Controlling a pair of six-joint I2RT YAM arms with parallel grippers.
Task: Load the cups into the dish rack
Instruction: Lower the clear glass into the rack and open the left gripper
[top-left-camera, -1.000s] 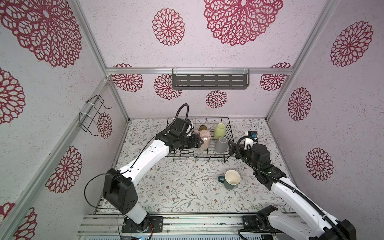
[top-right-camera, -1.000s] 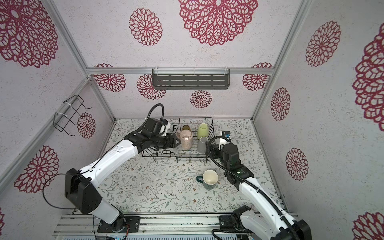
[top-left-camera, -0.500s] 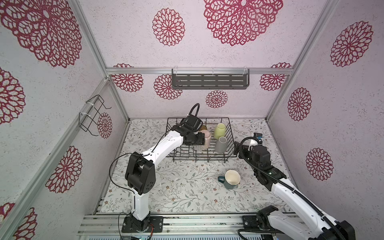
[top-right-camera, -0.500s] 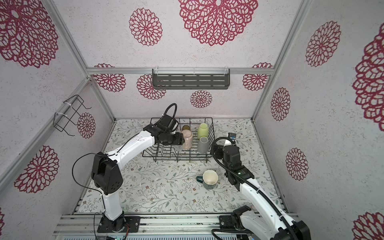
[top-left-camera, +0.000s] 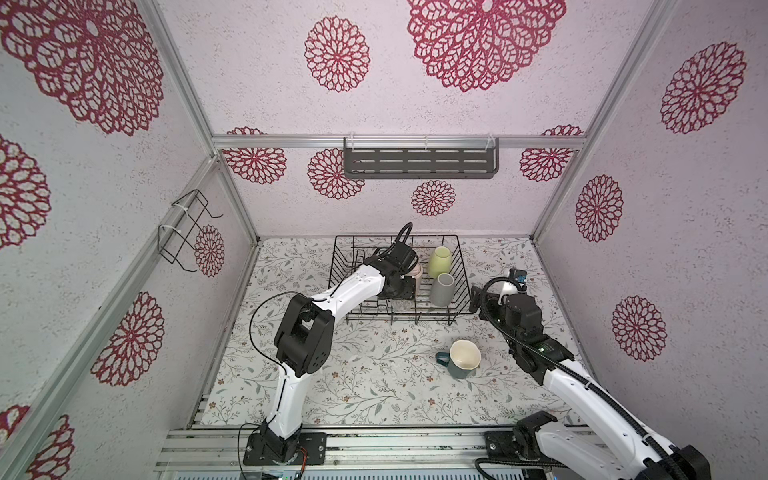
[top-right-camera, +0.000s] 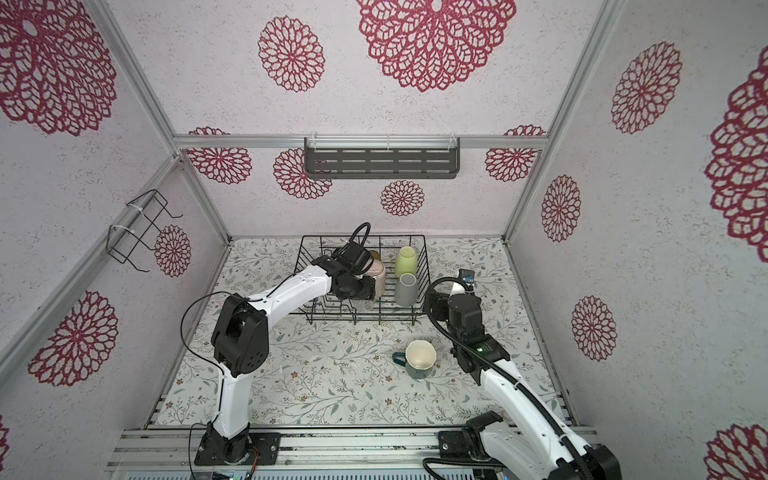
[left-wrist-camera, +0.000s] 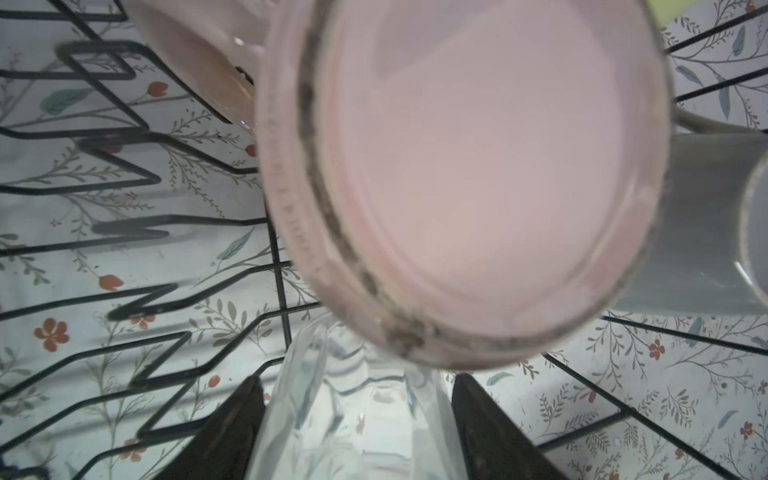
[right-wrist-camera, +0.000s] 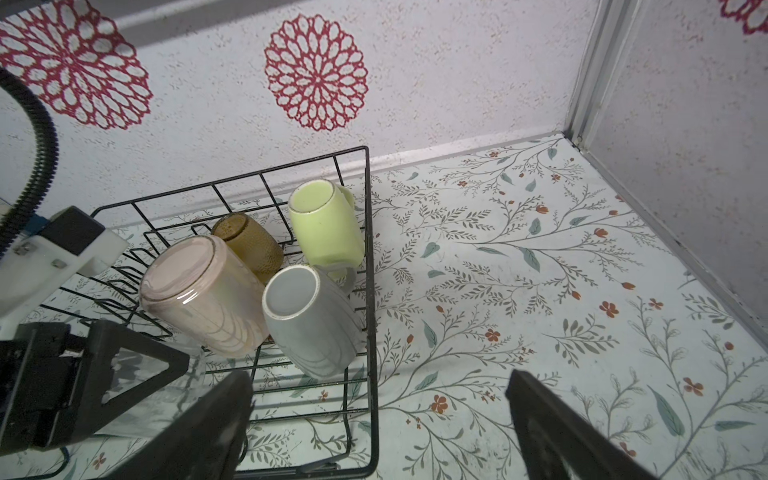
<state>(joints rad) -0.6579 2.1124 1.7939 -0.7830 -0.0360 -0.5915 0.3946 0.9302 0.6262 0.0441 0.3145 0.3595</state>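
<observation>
The black wire dish rack (top-left-camera: 436, 322) (top-right-camera: 399, 322) stands at the back of the table. In it, upside down, are a lime-yellow tumbler (top-left-camera: 439, 261) (right-wrist-camera: 324, 228), a grey tumbler (top-left-camera: 441, 290) (right-wrist-camera: 309, 324), a pearly pink mug (left-wrist-camera: 478, 174) (right-wrist-camera: 199, 299) and an amber glass (right-wrist-camera: 249, 241). My left gripper (top-left-camera: 402, 302) (left-wrist-camera: 357, 378) reaches into the rack's front, shut on a clear glass (left-wrist-camera: 357, 428) (right-wrist-camera: 166, 382) right beside the pink mug. A dark teal mug (top-left-camera: 461, 359) (top-right-camera: 419, 359) stands upright on the table. My right gripper (top-left-camera: 478, 299) (right-wrist-camera: 380, 376) hangs open and empty just to the right of the rack's front right corner.
A grey slotted shelf (top-left-camera: 419, 162) hangs on the back wall and a small black wire bracket (top-left-camera: 187, 232) on the left wall. The rack's plate-slot loops (left-wrist-camera: 124, 232) fill its left half. Walls close in at the back and on both sides.
My left arm's elbow has swung right, and its gripper has lowered the clear glass to just in front of the pink mug. The right gripper drew back slightly.
</observation>
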